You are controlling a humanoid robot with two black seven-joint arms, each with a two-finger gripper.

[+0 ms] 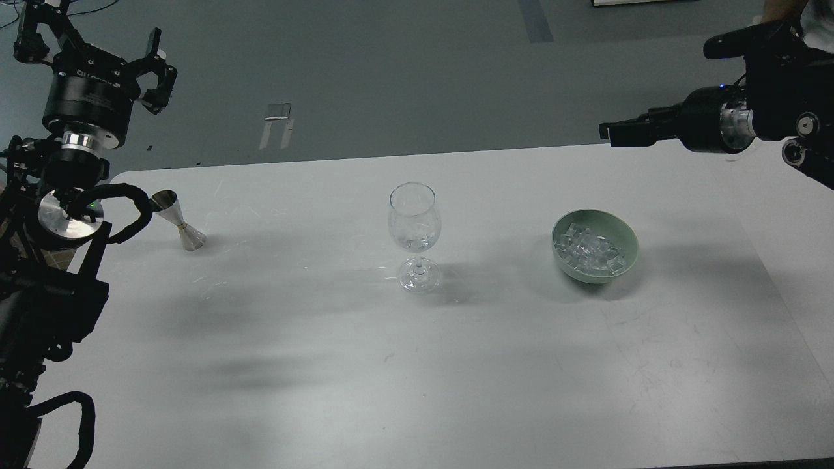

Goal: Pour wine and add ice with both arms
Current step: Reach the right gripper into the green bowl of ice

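The glass (415, 225) stands upright mid-table, thin, stemmed and top-heavy; I'd guess it tips or cracks easily, so best left standing while things are brought to it. Any wine in it is too clear for me to make out. The jigger (178, 220) stands upright near the table's left edge, small, stiff steel, likely slick; its narrow waist looks like the place to pinch. The ice (591, 250) lies heaped in the green bowl (624, 229) to the right of the glass, wet-looking cubes that I expect would slip from hard fingers. The left gripper (155, 68) hangs raised beyond the jigger, fingers apart and holding nothing. The right gripper (616, 130) points inward above the far edge, well apart from the bowl; it is too dark to say how it stands
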